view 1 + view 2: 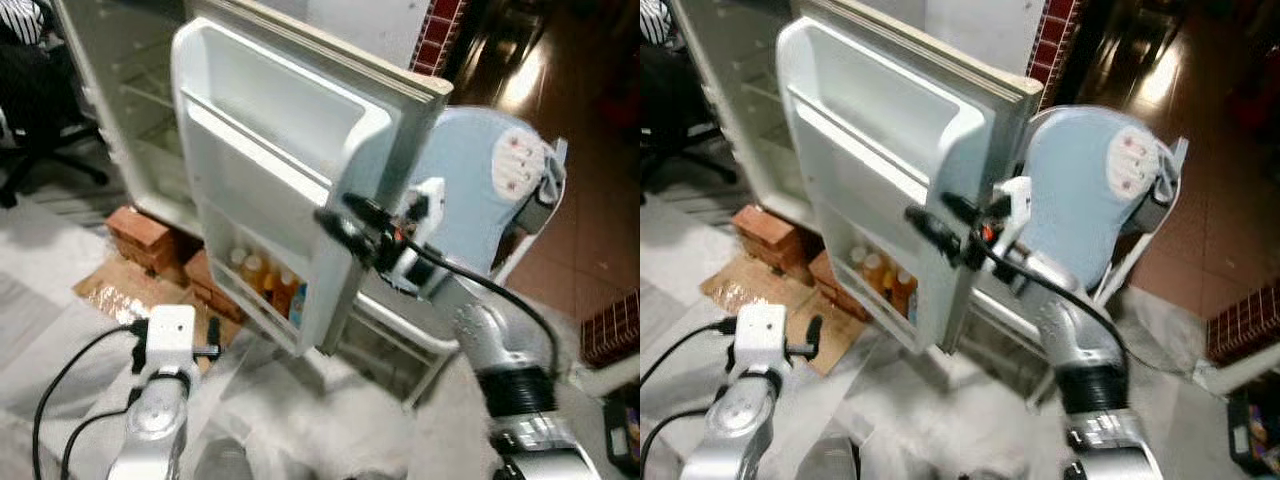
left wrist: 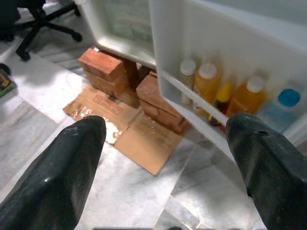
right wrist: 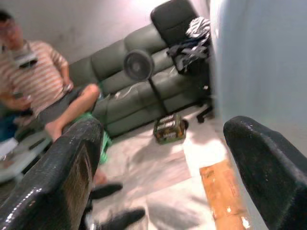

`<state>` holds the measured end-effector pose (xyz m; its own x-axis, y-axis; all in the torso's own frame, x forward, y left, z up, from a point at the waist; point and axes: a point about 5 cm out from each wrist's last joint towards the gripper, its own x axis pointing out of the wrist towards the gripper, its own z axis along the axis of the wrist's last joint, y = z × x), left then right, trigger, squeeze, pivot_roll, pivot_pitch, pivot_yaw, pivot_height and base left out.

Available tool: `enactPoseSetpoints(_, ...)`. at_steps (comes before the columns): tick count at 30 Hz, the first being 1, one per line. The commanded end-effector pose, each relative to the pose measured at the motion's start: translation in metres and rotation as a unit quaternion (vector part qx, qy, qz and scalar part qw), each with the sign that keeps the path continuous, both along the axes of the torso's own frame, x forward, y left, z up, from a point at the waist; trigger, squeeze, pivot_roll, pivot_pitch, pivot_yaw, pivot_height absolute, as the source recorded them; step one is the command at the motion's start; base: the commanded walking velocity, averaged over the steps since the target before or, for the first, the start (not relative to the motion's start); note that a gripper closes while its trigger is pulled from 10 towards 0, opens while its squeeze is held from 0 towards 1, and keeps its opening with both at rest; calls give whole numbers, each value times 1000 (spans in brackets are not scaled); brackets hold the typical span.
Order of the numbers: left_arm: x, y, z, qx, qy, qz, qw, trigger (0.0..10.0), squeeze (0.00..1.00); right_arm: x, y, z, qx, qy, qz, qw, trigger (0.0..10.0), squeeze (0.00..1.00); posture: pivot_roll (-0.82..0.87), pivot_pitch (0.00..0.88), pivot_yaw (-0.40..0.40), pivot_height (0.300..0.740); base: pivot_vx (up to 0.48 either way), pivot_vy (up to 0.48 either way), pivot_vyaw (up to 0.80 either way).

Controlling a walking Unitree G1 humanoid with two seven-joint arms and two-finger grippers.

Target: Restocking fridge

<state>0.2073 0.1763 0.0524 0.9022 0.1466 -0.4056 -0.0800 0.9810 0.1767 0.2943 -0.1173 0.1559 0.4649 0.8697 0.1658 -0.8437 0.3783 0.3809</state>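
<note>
My right claw [image 1: 335, 222] is up at the free edge of the open fridge door [image 1: 290, 170], its two black fingers spread wide, both fingers on the inner side of the door; whether either pad touches the door I cannot tell. Through the right wrist camera the fingers [image 3: 53, 182] stand far apart with nothing between them, and past them I see a grey sofa [image 3: 139, 91], a standing fan [image 3: 138, 64], a small box on the floor [image 3: 169, 128] and a seated person in a striped shirt [image 3: 38, 81].

My left claw [image 1: 213, 338] is held well above the floor, also released, its fingers [image 2: 62, 172] wide and empty, pointed at the foot of the door.

The door's bottom shelf [image 2: 201, 103] holds a row of bottles [image 2: 207, 86]: orange ones with white caps, a smaller yellow-topped one, and a pale blue one with a blue cap [image 2: 283, 108]. The upper door shelves [image 1: 260, 90] are bare white.

The fridge body [image 1: 130, 110] rests on red bricks [image 2: 108, 72], with flattened cardboard [image 2: 139, 129] on the marble floor [image 2: 43, 120] beneath. Behind the door stands a pale blue high chair [image 1: 480, 190].
</note>
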Motion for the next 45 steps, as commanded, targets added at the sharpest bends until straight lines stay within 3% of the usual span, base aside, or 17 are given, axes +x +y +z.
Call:
enactPoseSetpoints(1,0,-4,-1,-8,9,-10,1000,10000,0,0,-8,-10,-57,-16,-1,998,10000,0,117,0,-96,740,0,0,0)
enactPoseSetpoints(3,1,-5,-2,-9,13,-14,1000,10000,0,7,-21,-33,-159,-20,-35,986,10000,0,113,0,-95,740,0,0,0)
enactPoseSetpoints(4,1,-6,-3,-8,18,-17,1000,10000,0,14,-33,-53,-249,-8,-64,966,10000,0,112,0,-94,740,0,0,0)
enactPoseSetpoints(5,1,-6,-3,-8,19,-18,1000,10000,0,15,-35,-57,-267,-5,-69,961,10000,0,112,0,-94,740,0,0,0)
enactPoseSetpoints(7,1,-7,-3,-8,22,-21,1000,10000,0,17,-44,-67,-348,-19,-81,934,10000,0,114,0,-94,740,0,0,0)
enactPoseSetpoints(9,0,-7,-6,-8,36,-23,999,10000,0,22,-54,-76,-453,-40,-97,885,10000,0,123,0,-92,740,0,0,0)
enactPoseSetpoints(11,-4,-9,-11,-22,63,-29,997,10000,0,37,-60,-74,-517,-71,-150,840,10000,0,125,0,-91,740,0,0,0)
enactPoseSetpoints(15,-15,-17,-18,-46,106,-64,991,10000,0,68,-45,-41,-466,-117,-272,834,10000,0,150,0,-93,740,0,0,0)
enactPoseSetpoints(22,-27,-10,-19,-44,117,-50,991,10000,0,91,-27,-6,-385,-150,-375,830,10000,0,156,0,-94,740,0,0,0)
enactPoseSetpoints(24,-30,0,-15,-16,101,-40,994,10000,0,98,-18,12,-330,-156,-413,834,10000,0,161,0,-95,740,0,0,0)
enactPoseSetpoints(26,-33,10,-13,26,79,-43,996,10000,0,105,-2,31,-260,-147,-436,849,10000,0,178,0,-92,740,0,0,0)
enactPoseSetpoints(30,-24,7,3,37,33,-68,996,10000,0,112,21,54,-181,-123,-449,866,10000,0,212,0,-86,740,0,0,0)
enactPoseSetpoints(32,-20,6,6,48,26,-76,996,10000,0,113,26,57,-170,-118,-448,870,10000,0,218,0,-89,740,0,0,0)
enactPoseSetpoints(34,-7,18,-6,85,48,-51,994,10000,0,114,45,63,-136,-92,-440,883,10000,0,209,0,-105,740,0,0,0)
enactPoseSetpoints(39,8,50,-37,13,92,43,995,10000,0,111,63,65,-126,-99,-419,894,10000,0,173,0,-131,740,0,0,0)
enactPoseSetpoints(41,8,59,-45,30,104,57,992,10000,0,111,63,66,-122,-97,-420,894,10000,0,173,0,-131,740,0,0,0)
enactPoseSetpoints(45,-1,51,-61,-6,143,29,989,10000,0,113,62,70,-121,-98,-431,889,10000,0,151,0,-132,740,0,0,0)
